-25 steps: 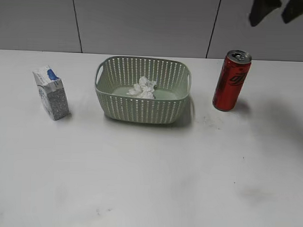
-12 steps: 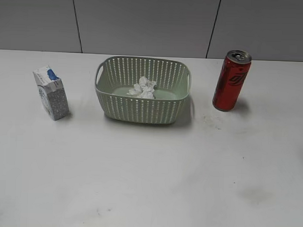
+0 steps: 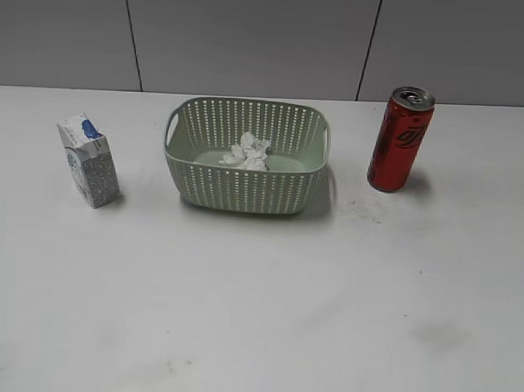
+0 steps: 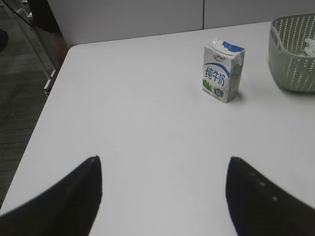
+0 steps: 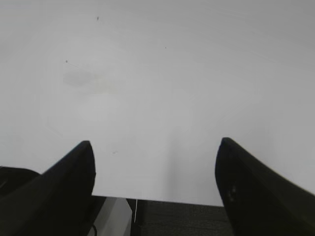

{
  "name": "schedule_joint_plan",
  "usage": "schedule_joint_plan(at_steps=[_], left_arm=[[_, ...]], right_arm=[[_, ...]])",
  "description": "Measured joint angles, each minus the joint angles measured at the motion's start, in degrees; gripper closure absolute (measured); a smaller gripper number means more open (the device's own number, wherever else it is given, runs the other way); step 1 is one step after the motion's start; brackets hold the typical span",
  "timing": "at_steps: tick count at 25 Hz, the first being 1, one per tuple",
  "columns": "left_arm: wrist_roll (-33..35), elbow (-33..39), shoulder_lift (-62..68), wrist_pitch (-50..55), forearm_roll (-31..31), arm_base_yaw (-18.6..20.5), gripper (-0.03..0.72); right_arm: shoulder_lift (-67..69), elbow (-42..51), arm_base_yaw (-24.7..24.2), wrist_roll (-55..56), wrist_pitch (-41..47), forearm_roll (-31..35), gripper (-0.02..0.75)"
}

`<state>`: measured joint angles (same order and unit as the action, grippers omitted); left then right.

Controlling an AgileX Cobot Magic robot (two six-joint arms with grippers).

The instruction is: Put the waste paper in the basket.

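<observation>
A: Checked the basket (image 3: 245, 174)?
B: Yes. Sat toward the far edge of the table (image 3: 258, 316), about midway along it. Pale green, perforated, upright.
A: Waste paper (image 3: 249, 152)?
B: Lay inside the basket, on the floor near the back wall. Looked like one white crumpled clump from the exterior view; could not count the wads. Glimpsed again at the edge of the left wrist view (image 4: 310, 48), inside the basket (image 4: 294, 59).
A: Anything loose on the table?
B: Saw only a carton (image 3: 88, 160) and a can (image 3: 401, 139). Carton stood upright toward the far left corner, well apart from the basket. Showed white and blue with printed characters in the left wrist view (image 4: 223, 72).
A: Can?
B: Red, upright, toward the far right, apart from the basket's right end.
A: Left gripper (image 4: 163, 196)?
B: Spread wide, held nothing, hung over the left part of the table (image 4: 138, 123) near its left edge.
A: Right gripper (image 5: 155, 182)?
B: Also spread wide, nothing between the fingers. Hung over the near edge of the table (image 5: 162, 88). Neither seen in the exterior view.
</observation>
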<state>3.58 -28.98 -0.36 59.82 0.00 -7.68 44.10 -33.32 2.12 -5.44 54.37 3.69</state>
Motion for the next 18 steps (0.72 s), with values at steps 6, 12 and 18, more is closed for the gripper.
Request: schedule_joint_plan(at_steps=[6, 12, 18], left_arm=[[0.0, 0.0, 0.0, 0.0, 0.0, 0.0, 0.127], [0.0, 0.0, 0.0, 0.0, 0.0, 0.0, 0.137], [0.0, 0.0, 0.0, 0.0, 0.0, 0.0, 0.138]], right_arm=[[-13.7, 8.7, 0.0, 0.0, 0.0, 0.0, 0.166], [-24.7, 8.7, 0.0, -0.1, -0.2, 0.1, 0.166], [-33.9, 8.9, 0.0, -0.1, -0.2, 0.1, 0.166]])
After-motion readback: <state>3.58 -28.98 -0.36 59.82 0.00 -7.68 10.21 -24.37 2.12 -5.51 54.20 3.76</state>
